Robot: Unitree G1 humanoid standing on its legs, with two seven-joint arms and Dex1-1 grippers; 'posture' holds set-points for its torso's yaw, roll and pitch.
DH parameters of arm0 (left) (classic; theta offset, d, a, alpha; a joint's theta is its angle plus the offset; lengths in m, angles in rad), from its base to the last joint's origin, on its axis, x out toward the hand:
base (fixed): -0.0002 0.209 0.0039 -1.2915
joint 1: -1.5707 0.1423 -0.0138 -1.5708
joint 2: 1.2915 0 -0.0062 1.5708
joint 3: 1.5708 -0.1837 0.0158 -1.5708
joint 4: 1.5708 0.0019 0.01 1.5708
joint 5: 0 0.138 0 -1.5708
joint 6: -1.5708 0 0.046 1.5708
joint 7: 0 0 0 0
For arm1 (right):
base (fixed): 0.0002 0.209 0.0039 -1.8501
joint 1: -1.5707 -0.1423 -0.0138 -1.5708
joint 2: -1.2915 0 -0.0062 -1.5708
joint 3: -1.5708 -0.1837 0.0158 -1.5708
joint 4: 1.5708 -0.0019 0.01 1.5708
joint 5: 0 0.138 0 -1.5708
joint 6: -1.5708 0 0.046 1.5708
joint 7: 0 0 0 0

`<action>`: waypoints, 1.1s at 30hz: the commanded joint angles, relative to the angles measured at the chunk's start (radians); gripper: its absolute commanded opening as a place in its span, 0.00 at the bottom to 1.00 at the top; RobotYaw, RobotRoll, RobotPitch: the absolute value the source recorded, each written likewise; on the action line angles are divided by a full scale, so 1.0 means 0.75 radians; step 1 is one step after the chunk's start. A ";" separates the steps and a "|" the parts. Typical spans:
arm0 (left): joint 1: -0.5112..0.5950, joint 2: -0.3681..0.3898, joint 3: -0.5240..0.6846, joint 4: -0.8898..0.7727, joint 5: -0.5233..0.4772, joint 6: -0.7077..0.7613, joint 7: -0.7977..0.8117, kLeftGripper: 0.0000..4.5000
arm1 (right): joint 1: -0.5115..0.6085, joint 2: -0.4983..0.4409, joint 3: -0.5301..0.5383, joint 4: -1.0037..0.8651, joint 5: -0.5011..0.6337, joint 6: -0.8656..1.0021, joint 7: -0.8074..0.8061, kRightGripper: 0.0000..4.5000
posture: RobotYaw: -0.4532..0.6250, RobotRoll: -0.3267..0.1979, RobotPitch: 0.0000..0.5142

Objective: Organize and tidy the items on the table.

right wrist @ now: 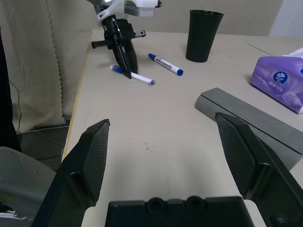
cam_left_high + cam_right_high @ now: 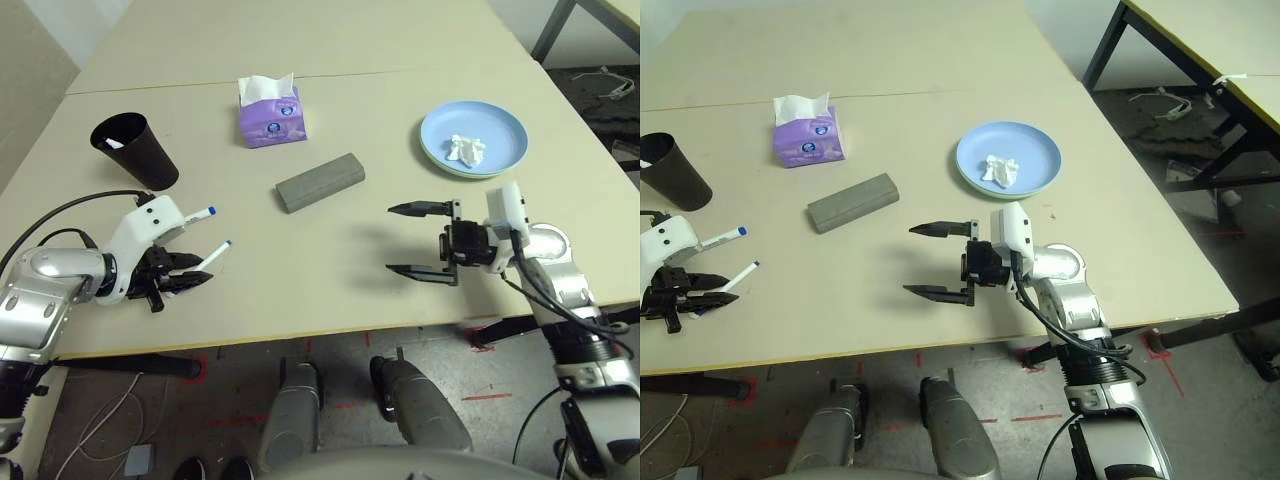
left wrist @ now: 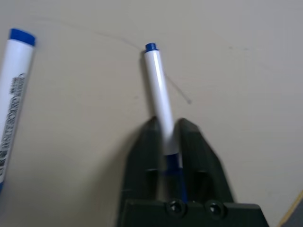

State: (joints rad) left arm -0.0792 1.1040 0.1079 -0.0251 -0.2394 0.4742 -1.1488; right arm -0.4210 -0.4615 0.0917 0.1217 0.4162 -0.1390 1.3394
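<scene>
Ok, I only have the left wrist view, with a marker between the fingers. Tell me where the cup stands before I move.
Observer: The black cup stands upright on the table, farther from the robot than the left gripper and its marker, past the second marker.
Operator: Give me the right arm's state.
Observer: The right gripper hovers open above the table, pointing toward the left arm and holding nothing.
Operator: Name the nearest thing to it.
Observer: The grey glasses case lies flat just beyond its fingers, in front of the purple tissue box.
</scene>
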 commanded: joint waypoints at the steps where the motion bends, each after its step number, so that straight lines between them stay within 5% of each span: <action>1: 0.086 0.064 0.094 0.017 -0.077 -0.074 -0.153 0.00 | -0.010 0.000 0.020 -0.004 -0.003 -0.002 0.015 1.00 | 0.30 0.62 0.40; 9: 0.058 -0.063 0.552 0.048 -0.339 -0.027 -0.060 0.00 | -0.018 0.066 -0.041 0.010 0.051 0.118 -0.130 1.00 | 0.35 0.62 0.42; 18: 0.086 -0.409 0.905 -0.124 -0.328 -0.146 0.484 0.00 | 0.017 0.096 -0.057 -0.007 -0.040 0.249 -0.423 1.00 | 0.39 0.62 0.45; 24: -0.010 -0.534 0.882 -0.097 -0.228 -0.345 0.754 0.00 | 0.043 0.109 -0.029 0.014 -0.057 0.225 -0.420 1.00 | 0.40 0.62 0.45; 33: -0.572 -0.369 0.657 0.603 -0.028 -0.799 0.835 0.00 | 0.029 0.126 -0.015 0.021 -0.067 0.207 -0.398 1.00 | 0.37 0.62 0.43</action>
State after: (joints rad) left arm -0.4760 0.8032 0.6284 0.3334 -0.2934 -0.0572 -0.5178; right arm -0.4075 -0.3633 0.0706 0.1365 0.3764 0.0244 1.0314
